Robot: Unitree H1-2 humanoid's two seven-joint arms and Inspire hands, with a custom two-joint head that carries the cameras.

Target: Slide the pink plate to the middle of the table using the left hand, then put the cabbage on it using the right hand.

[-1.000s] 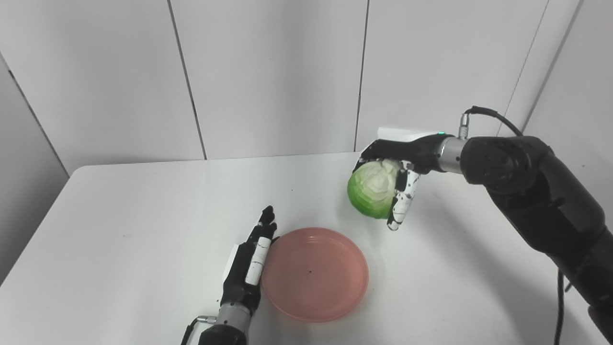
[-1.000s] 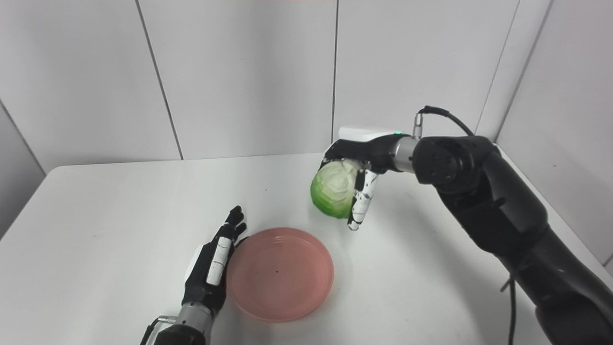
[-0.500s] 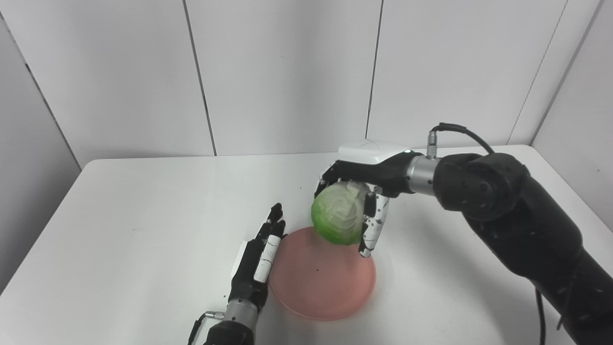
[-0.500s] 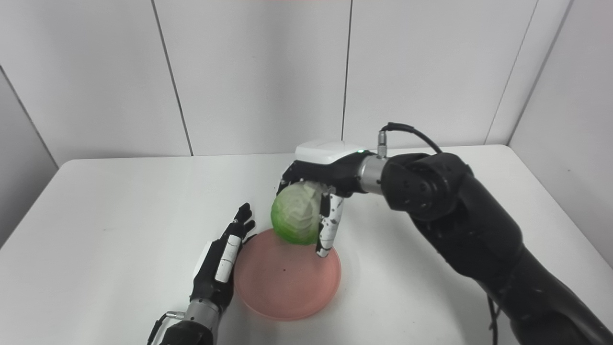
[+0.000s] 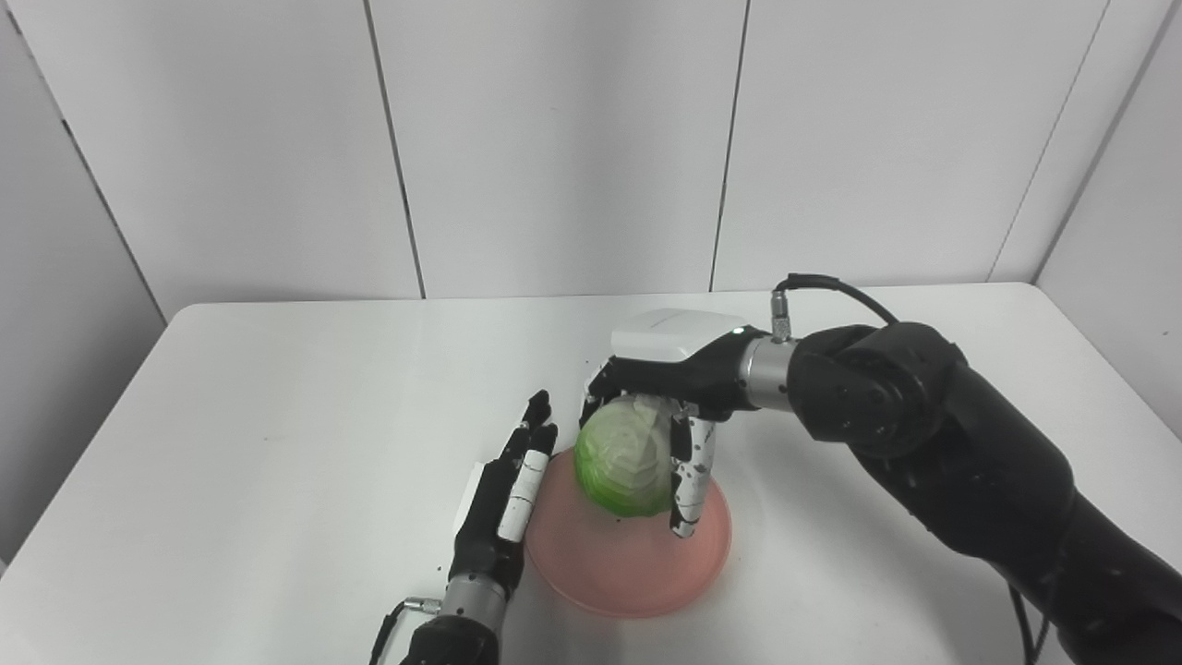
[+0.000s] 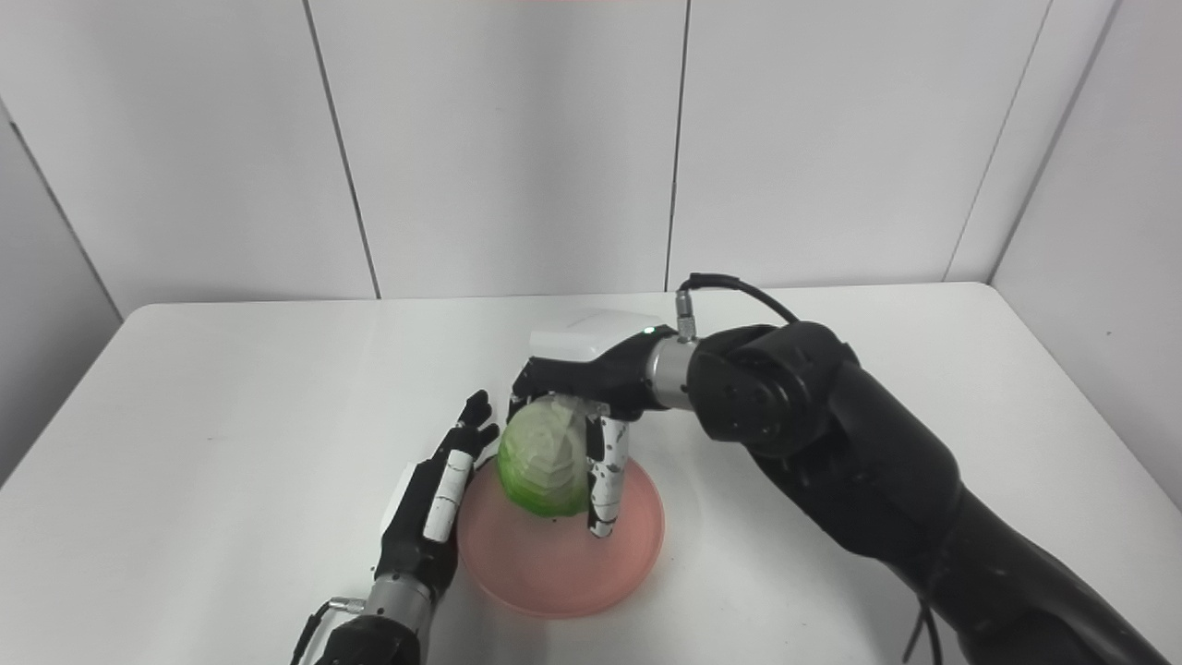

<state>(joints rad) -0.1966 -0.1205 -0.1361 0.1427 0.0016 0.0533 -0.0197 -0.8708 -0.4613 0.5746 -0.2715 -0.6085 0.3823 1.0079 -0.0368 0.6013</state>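
The pink plate point(image 5: 646, 571) lies on the white table point(image 5: 277, 443), near its front middle. A pale green cabbage point(image 5: 621, 460) is held from above by my right hand point(image 5: 660, 397), fingers wrapped around its sides, over the back part of the plate. Whether the cabbage touches the plate I cannot tell. My left hand point(image 5: 503, 499) lies flat and open along the plate's left rim, fingers stretched forward, holding nothing. In the right eye view the cabbage point(image 6: 545, 457) also hangs over the plate point(image 6: 563, 554).
The black right arm point(image 5: 970, 462) reaches across the table's right half from the lower right. Grey wall panels point(image 5: 554, 139) stand behind the far edge.
My right hand has carried the cabbage leftward and down from beside the plate to over its back part. The camera view has shifted. The left hand stays by the plate's rim.
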